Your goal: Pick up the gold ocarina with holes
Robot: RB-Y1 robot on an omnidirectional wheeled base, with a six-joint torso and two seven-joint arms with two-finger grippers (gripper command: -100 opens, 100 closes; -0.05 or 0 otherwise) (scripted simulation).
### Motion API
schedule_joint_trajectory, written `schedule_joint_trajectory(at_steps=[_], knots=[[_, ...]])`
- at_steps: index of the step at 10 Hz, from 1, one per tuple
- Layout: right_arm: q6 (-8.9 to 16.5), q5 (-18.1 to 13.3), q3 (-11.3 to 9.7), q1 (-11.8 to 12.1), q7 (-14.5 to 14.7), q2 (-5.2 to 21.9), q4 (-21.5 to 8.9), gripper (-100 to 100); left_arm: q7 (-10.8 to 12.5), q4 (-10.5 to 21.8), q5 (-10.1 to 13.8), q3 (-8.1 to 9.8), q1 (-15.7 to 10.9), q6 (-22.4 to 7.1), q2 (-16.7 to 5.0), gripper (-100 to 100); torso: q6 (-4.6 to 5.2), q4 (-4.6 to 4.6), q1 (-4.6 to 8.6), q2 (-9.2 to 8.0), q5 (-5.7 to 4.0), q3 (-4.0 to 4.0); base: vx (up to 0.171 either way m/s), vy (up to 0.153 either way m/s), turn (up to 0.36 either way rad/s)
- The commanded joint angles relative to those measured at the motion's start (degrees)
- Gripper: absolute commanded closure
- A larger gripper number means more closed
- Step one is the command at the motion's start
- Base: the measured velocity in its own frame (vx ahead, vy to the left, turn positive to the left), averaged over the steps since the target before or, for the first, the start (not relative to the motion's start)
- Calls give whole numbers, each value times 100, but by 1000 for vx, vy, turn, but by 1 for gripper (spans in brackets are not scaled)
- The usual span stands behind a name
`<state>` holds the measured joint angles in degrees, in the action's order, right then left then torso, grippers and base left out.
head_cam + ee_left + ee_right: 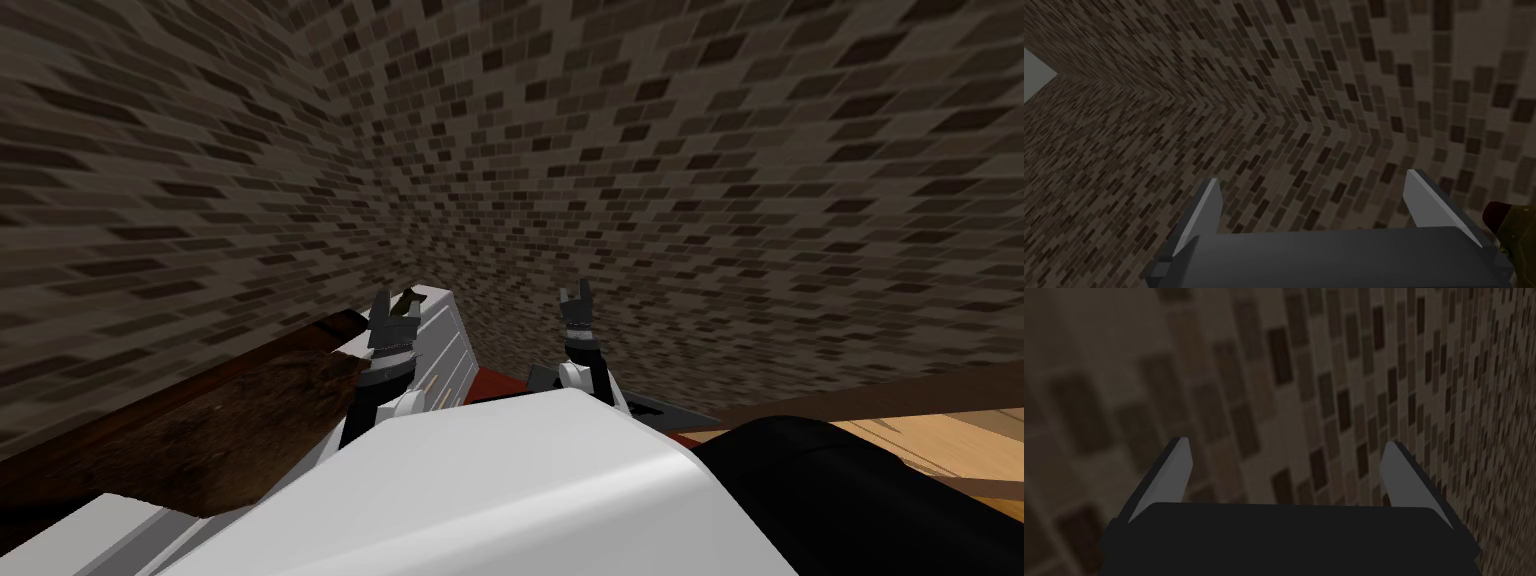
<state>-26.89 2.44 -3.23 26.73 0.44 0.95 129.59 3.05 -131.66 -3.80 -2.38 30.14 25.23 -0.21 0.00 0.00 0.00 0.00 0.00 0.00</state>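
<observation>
Hovering with left tool (1314, 192), blades spread, just beside gold ocarina (1516, 235) on white desk (445, 335). Holding right tool (1287, 453) farther right, blades likewise apart.

L gripper (1314, 200): two thin blade fingers (1202, 214), light grey on inner faces, darker grey along outer edges, tips cut on a slant; both rise from a wide, flat, dark grey box w/ small stepped shoulders at each finger root. R gripper (1288, 460): same build, pale grey blades w/ dark backs, box near black & plain, no markings or screws visible. In head view both grippers look small & dark. L forearm (385, 362) & R forearm (584, 350): dark grey to black, ribbed-looking wrist section, each w/ a rounded white joint cap (407, 402) at the near end.
</observation>
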Motion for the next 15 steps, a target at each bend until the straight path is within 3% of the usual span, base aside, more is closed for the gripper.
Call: schedule_joint_trajectory(at_steps=[1,4,5,6,7,8,9,10,11,14,15], knots=[[0,0,0,0,0,0,0,0,38,81,53,-7,-240,-230,-154,-100,0,0,0,0,0,0,-26,1,-40],[0,0,0,-1,0,0,0,0,136,336,191,-10,-766,-711,-441,-100,1,4,1,-17,0,-10,-56,-9,-53],[0,0,0,-1,0,0,0,0,136,336,191,-10,-800,-793,-441,-100,1,4,5,-20,-1,-11,-46,-13,-13],[0,0,0,-1,0,0,0,0,183,470,253,-10,-1040,-1008,-549,-100,0,4,4,-17,-1,-10,-43,-14,-38],[0,0,0,-1,0,0,0,0,183,470,253,-10,-1041,-1046,-549,-100,1,3,5,-15,-1,-8,-35,-10,-25],[0,0,0,0,0,0,0,0,235,629,320,-8,-1306,-1264,-658,-100,0,3,3,-13,-1,-8,-42,-13,-38],[0,0,0,-1,0,0,0,0,235,629,320,-8,-1306,-1328,-658,-100,1,3,4,-13,-1,-8,-35,-9,-28],[0,0,0,0,0,0,0,0,294,813,393,-3,-1566,-1531,-770,-100,0,3,3,-12,-1,-7,-50,-9,-51],[0,0,0,-1,0,0,0,0,294,813,393,-3,-1591,-1636,-770,-100,1,3,2,-15,-1,-9,-45,-15,-29],[0,0,0,0,0,0,0,0,436,1250,555,18,-2117,-2129,-1004,-100,-1,3,7,-14,-2,-8,-48,-26,-44],[0,0,0,-1,0,0,0,0,436,1250,555,18,-2228,-2274,-1004,-100,1,3,10,-17,-2,-10,-47,-29,-28]])
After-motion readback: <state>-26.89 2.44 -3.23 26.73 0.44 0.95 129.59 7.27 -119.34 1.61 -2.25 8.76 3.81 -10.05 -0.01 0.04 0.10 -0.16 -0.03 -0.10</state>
